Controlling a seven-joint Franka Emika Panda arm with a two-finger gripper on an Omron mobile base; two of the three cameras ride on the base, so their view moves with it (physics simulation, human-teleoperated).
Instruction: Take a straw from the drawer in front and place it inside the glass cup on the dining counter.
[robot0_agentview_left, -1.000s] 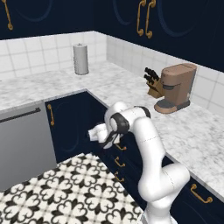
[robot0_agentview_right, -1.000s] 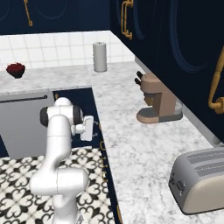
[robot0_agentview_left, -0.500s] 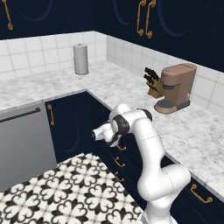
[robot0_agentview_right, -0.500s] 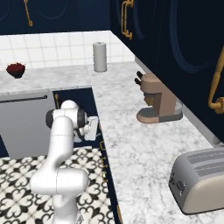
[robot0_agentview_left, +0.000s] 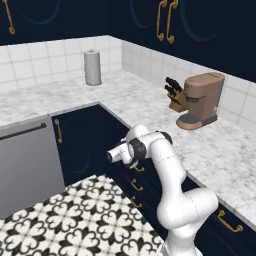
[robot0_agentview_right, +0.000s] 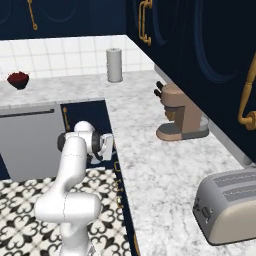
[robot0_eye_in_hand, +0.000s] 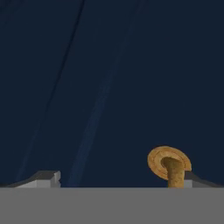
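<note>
Gripper: white two-finger gripper (robot0_eye_in_hand: 113, 177), fingers spread wide, holding nothing.
Drawer: navy-blue drawer (robot0_eye_in_hand: 109, 87) shut, curved brass handle (robot0_eye_in_hand: 170, 165) just ahead.
Remaining: open drawer, fetch straw, deliver.

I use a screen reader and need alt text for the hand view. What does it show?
A navy drawer front seen from very close, with one brass mounting disc and the stem of its handle at the lower right. The tips of the two open fingers rise at the bottom edge, the right one just beside the handle stem.
</note>
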